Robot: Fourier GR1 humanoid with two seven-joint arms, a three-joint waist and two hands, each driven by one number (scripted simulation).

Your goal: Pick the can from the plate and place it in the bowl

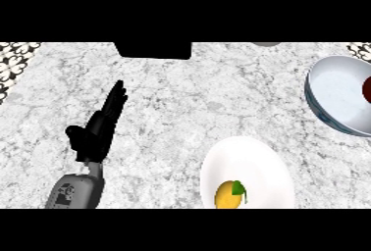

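Round white plate [250, 166] at lower right of frame, small yellow-orange fruit with green leaf [230, 194] on its near part. My left hand [94, 132] at left over grey speckled stone counter [188, 98], fingers straight, grasping nothing. Grey-white bowl [333, 93] at upper right edge, dark red can [366, 88] inside, cut by frame edge. My right hand nowhere in frame.

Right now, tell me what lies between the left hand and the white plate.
Nothing: in the head view, only bare marbled counter lies between the left hand, resting open, and the white plate, which holds a yellow fruit.
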